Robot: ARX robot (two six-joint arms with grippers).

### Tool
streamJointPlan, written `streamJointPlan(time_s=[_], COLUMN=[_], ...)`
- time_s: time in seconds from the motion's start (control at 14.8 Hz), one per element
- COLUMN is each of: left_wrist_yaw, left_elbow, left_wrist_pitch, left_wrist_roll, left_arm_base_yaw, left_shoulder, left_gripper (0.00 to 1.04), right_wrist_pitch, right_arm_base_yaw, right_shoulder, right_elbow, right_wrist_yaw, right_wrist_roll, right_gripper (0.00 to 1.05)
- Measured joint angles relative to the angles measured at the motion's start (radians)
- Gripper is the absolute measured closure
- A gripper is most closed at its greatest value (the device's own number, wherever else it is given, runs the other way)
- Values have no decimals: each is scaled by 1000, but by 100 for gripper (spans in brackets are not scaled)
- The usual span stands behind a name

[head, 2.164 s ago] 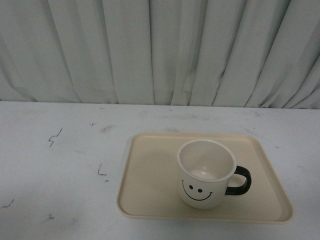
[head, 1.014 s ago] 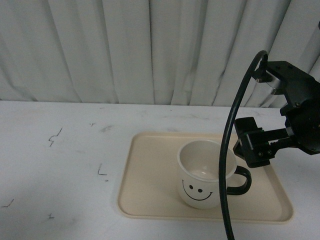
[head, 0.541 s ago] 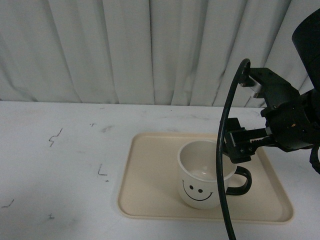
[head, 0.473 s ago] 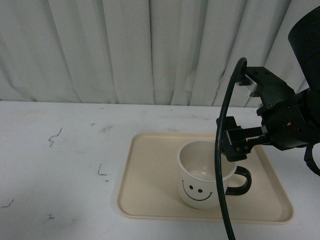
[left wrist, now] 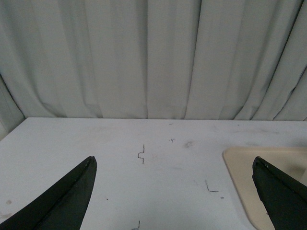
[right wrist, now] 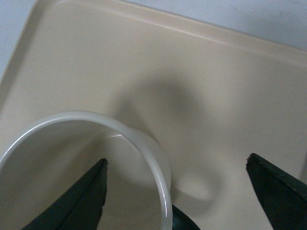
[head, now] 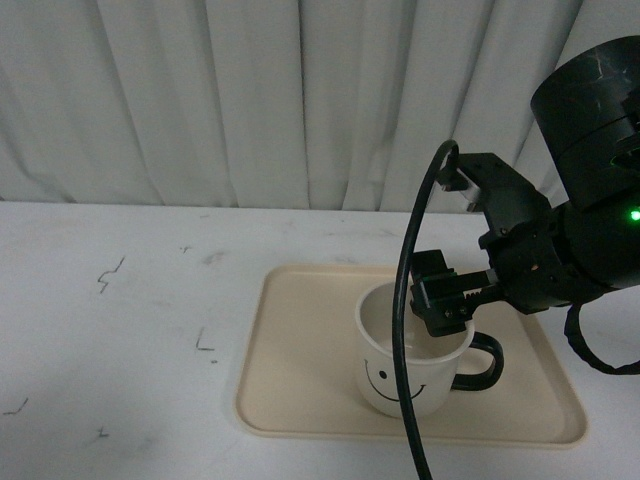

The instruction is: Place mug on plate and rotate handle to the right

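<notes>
Your right gripper (head: 445,303) hangs, fingers apart, over the rim of the mug (head: 380,385) by the handle (head: 495,362), bare plate (head: 300,370) left of the mug, a cable (head: 400,330) crossing its front.

A big pale grey curtain (head: 250,100) hangs at the back in long soft folds, from side to side. In front of it is a white table (head: 120,350). The table top has a few small dark marks (head: 108,275) and smudges on it. The light is soft and even
</notes>
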Motion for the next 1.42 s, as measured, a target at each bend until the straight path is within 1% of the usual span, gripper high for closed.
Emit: streamJointPlan(time_s=[0.14, 0.2, 0.47, 0.54, 0.74, 0.81, 0.95, 1.15, 1.42], left_wrist_yaw=[0, 0, 0, 0, 0, 0, 0, 0, 0], left_elbow=[0, 0, 0, 0, 0, 0, 0, 0, 0], left_wrist_pitch=[0, 0, 0, 0, 0, 0, 0, 0, 0], left_wrist_roll=[0, 0, 0, 0, 0, 0, 0, 0, 0], left_arm_base_yaw=[0, 0, 0, 0, 0, 0, 0, 0, 0], left_shoulder=[0, 0, 0, 0, 0, 0, 0, 0, 0], left_gripper=[7, 7, 7, 7, 7, 7, 7, 7, 7], right_wrist_pitch=[13, 23, -13, -19, -100, -130, -185, -236, -266], right_arm_base_yaw=[5, 6, 11, 10, -28, -41, -74, -110, -134], right_shoulder=[27, 27, 8, -8, -66, -76, -77, -74, -11], right_elbow=[1, 1, 1, 0, 1, 3, 16, 61, 103], right_wrist_yaw=[12, 13, -13, -19, -127, -149, -169, -164, -159], right_wrist_roll=[-1, -2, -22, -32, -129, -168, -264, -397, -489], right_gripper=[46, 59, 101, 101, 101, 101, 101, 101, 101])
